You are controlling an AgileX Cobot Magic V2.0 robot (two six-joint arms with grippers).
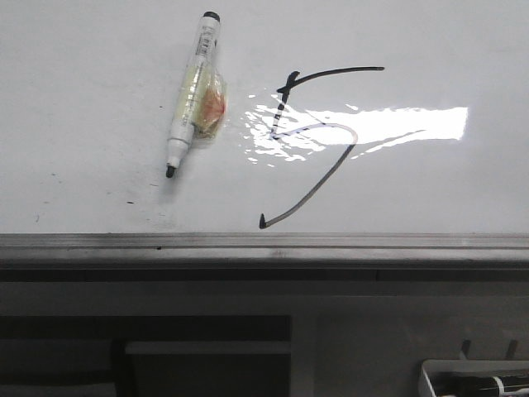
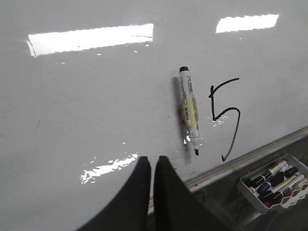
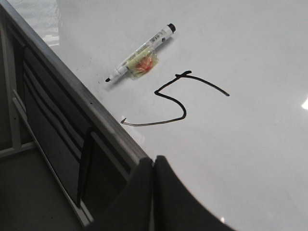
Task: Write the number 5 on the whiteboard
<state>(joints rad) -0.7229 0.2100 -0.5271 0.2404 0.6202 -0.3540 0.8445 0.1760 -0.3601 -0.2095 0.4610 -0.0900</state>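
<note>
The whiteboard (image 1: 430,50) lies flat, glossy white, with a grey rail (image 1: 331,241) along its near edge. A black number 5 (image 1: 318,132) is drawn on it, with a long top bar and a sweeping tail. It also shows in the left wrist view (image 2: 226,115) and the right wrist view (image 3: 178,103). An uncapped marker (image 1: 192,93) with yellow tape lies on the board left of the 5, tip toward the rail. My left gripper (image 2: 153,161) is shut and empty above the board's near edge. My right gripper (image 3: 154,161) is shut and empty over the rail.
A grey tray (image 2: 274,185) with several markers sits below the rail, at the right; its corner shows in the front view (image 1: 475,379). Dark shelving (image 3: 53,125) lies under the board's edge. Small dark specks (image 1: 50,175) mark the board.
</note>
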